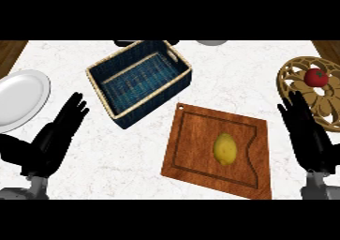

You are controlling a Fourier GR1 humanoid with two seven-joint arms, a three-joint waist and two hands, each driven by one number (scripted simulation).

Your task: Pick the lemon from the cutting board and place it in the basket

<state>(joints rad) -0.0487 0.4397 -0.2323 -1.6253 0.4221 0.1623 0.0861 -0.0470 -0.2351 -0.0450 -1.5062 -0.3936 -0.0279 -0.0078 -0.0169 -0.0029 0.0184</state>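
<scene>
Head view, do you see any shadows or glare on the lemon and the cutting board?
Head view: the lemon is evenly lit with a soft highlight, no harsh glare; the cutting board looks matte; no distinct shadow shows beside the lemon.

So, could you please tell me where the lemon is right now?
In the head view, the lemon lies on the wooden cutting board at lower centre-right, below the blue basket and left of the right hand.

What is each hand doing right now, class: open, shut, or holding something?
Left hand: open, fingers straight, holding nothing.
Right hand: open, fingers straight, holding nothing; the lemon lies on the cutting board.
</scene>
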